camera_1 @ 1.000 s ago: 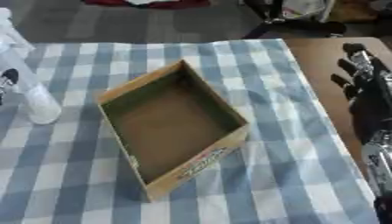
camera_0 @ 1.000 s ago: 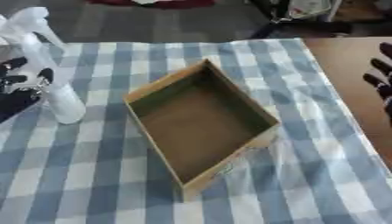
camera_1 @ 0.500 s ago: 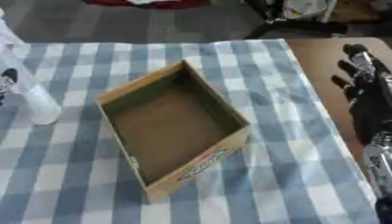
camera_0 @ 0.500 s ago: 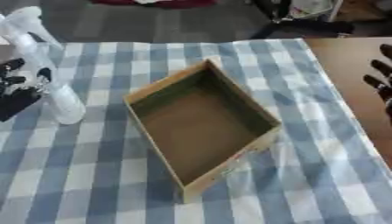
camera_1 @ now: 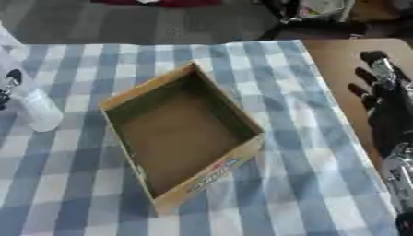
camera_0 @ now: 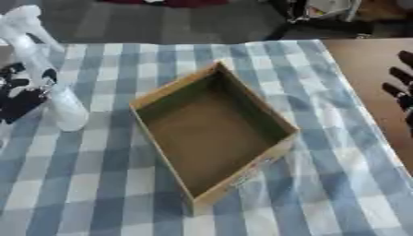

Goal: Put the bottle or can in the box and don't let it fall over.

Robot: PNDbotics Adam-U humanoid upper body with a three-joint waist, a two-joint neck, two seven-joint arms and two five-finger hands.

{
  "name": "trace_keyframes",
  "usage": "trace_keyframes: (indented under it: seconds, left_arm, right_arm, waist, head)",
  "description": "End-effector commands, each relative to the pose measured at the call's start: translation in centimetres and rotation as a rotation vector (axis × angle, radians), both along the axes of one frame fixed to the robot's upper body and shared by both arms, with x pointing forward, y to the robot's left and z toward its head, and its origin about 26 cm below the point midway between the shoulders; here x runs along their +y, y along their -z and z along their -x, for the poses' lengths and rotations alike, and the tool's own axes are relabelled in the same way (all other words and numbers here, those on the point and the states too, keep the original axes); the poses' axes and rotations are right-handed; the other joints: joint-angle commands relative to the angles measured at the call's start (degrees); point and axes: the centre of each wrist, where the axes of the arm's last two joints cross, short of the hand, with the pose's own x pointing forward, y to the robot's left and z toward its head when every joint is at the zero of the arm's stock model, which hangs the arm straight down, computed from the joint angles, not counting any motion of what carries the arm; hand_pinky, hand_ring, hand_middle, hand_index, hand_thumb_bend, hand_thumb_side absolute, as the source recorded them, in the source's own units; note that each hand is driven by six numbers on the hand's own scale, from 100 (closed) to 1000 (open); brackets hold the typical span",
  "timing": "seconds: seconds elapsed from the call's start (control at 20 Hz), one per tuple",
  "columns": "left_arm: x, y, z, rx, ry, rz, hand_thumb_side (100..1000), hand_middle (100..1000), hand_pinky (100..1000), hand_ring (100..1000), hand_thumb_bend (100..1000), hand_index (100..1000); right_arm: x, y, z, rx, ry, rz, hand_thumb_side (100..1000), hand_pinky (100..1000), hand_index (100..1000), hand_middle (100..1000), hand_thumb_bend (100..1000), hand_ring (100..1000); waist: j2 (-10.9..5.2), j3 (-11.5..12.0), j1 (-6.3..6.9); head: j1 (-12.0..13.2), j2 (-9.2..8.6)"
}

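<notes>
Set against the picture from 1 second ago, very little has changed: the white spray bottle [camera_0: 44,78] stands in the same spot at the left edge of the frame, and our left hand [camera_0: 22,94] is pressed against its side just as it was. The open cardboard box [camera_0: 211,133] has not shifted on the blue and white checked tablecloth [camera_0: 105,184].

The bottle is upright, its trigger head in the upper left corner of the frame, well apart from the box, which sits in the middle and holds nothing. Our left hand shows only as dark fingers at the bottle's lower body; they are still open, so we judge it not to be grasping the bottle yet (though part of the hand is cut off by the frame). Our right hand [camera_1: 387,106] hangs at the right edge over the bare wooden table [camera_1: 339,60], fingers straight and released, holding nothing.

By our judgement the task is at step 1 of 2: the grasp is not yet made, and lifting the bottle across and standing it upright inside the box is all still to do.
</notes>
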Motion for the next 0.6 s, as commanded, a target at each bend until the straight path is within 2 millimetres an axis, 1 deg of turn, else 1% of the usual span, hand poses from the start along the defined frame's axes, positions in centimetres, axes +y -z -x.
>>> trace_keyframes:
  seconds: [0.05, 0.6]
  left_arm:
    - [0.3, -1.1, -0.3, -0.030, 0.001, -0.017, 624, 962, 624, 925, 250, 932]
    - [0.4, -1.1, -1.7, -0.035, 0.016, -0.001, 660, 936, 606, 918, 231, 909]
  right_arm:
    - [-0.1, -0.8, 0.0, -0.021, -0.001, 0.004, 680, 945, 853, 1000, 100, 1000]
    - [-0.1, -0.7, -0.1, -0.016, 0.004, -0.005, 701, 944, 852, 1000, 100, 1000]
  waist:
    - [-0.67, -0.1, 0.10]
    - [-0.27, -0.7, 0.11]
  head:
    - [0.0, -0.93]
    - [0.1, -1.38]
